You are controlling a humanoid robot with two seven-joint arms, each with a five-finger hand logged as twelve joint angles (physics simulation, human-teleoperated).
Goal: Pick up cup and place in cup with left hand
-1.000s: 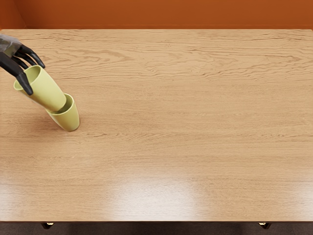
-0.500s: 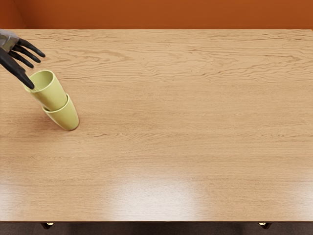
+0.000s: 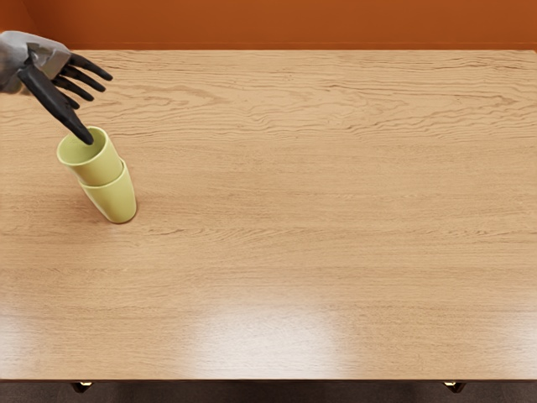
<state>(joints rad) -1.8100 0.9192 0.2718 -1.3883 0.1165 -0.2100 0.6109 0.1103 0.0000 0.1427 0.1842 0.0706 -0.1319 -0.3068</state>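
Showing, at left of frame, upper cup nested in lower cup, with long axis slanting up toward left hand at upper left, with fingers spread wide and empty but thumb overlapping rim, so likely needing withdrawal clear of mouth.

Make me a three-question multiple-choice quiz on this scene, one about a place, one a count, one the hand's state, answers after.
1. Where is the upper cup?
A) Lying on its side
B) Partly inside the lower cup
C) Beneath the lower cup

2. How many cups show?
A) One
B) Four
C) Two

3. How is the left hand?
A) Fingers extended and apart
B) Balled in a fist
C) Wrapped around the lower cup

Answers:
1: B, its base disappears below the lower rim.
2: C, two yellow-green rims show.
3: A, gaps show between the fingers.
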